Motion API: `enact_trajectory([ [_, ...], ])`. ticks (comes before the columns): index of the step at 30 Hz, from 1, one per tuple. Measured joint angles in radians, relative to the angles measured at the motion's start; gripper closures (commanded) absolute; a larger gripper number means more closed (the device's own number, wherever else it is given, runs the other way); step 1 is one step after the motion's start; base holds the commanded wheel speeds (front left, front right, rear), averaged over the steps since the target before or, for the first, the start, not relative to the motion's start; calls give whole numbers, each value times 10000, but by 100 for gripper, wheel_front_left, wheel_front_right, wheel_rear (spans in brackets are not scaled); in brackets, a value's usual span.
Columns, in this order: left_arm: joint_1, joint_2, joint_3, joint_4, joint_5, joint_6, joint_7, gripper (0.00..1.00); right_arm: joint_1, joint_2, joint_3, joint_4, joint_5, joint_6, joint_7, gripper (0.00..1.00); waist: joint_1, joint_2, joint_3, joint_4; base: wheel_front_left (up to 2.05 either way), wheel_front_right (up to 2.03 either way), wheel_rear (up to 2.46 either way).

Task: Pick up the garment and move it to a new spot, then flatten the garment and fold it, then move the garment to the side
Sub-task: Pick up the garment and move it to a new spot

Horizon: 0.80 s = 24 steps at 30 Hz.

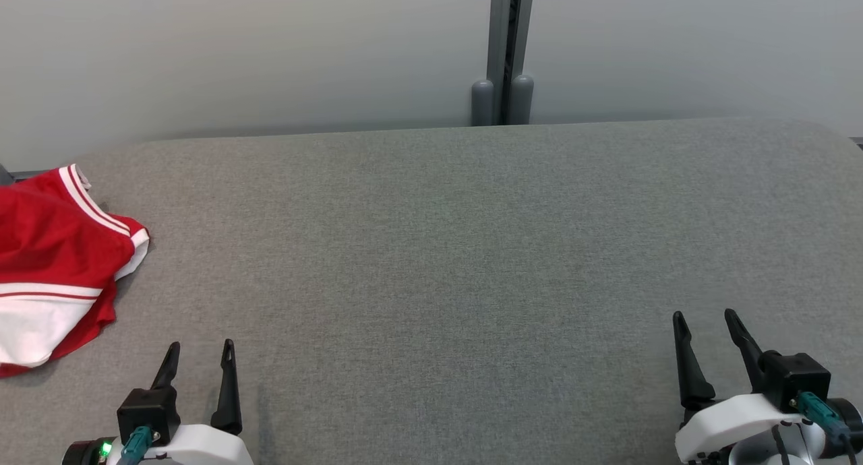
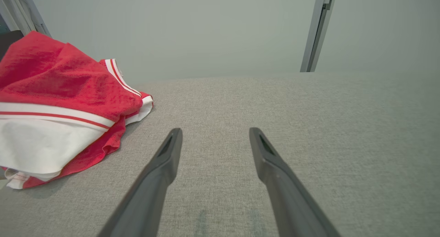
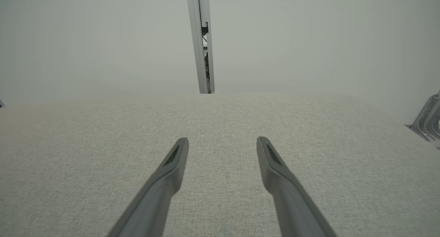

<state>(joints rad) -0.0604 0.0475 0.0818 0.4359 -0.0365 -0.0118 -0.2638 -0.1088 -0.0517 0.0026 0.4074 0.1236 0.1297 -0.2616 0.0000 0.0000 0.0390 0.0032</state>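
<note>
A crumpled red garment (image 1: 54,263) with white bands and stripes lies bunched at the far left of the grey fabric table (image 1: 445,249), partly cut off by the head view's left edge. In the left wrist view the garment (image 2: 58,110) sits up and to the left of my fingers. My left gripper (image 1: 199,349) is held open above the table at the lower left, a short way to the right of the garment and apart from it, with nothing between its fingers. At the lower right my right gripper (image 1: 704,317) stands open over bare fabric. Both wrist views show spread fingers, left gripper (image 2: 215,130) and right gripper (image 3: 222,140).
A pale wall runs behind the table, with a grey vertical post (image 1: 504,54) at its middle. A metal bracket (image 3: 428,118) shows at the far right edge in the right wrist view. The table's back edge curves down at both far corners.
</note>
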Motion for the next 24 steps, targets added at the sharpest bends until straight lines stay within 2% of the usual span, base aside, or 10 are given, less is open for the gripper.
enact_trajectory([
  [9, -133, 2, -2, 102, -96, 65, -4, 0, -78, 6, 109, -35, -71, 0, 0, 0, 0, 0, 181, 963, 0, 0, 0],
  [24, 155, 15, 548, 284, -130, 173, -4, 0, -247, 31, 729, 128, -2, 10, 0, 0, 0, 0, 261, 3908, 0, 0, 0],
])
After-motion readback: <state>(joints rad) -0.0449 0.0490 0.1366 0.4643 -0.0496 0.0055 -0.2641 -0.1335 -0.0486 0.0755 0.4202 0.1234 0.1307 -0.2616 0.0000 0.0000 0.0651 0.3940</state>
